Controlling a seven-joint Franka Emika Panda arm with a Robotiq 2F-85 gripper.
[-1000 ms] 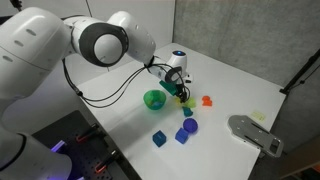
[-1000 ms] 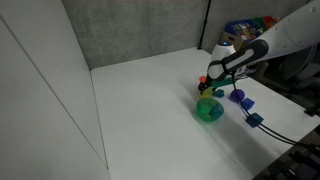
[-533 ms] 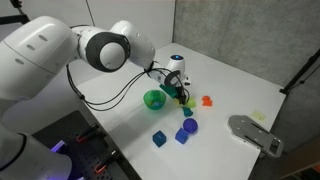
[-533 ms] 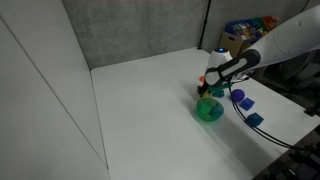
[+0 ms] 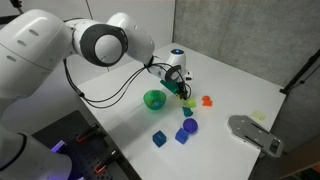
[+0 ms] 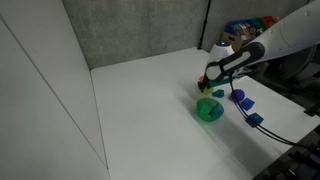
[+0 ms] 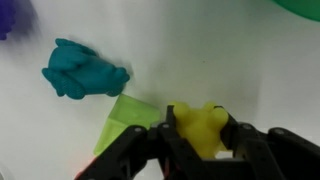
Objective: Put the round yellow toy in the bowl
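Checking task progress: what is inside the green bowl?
A blue block shows in the bowl; its near wall hides part of the floor. The round yellow toy is outside, held by the gripper.

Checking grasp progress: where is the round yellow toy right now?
In the wrist view the round yellow toy sits between the jaws, right beside the yellow-green toy, with the teal toy beyond that.
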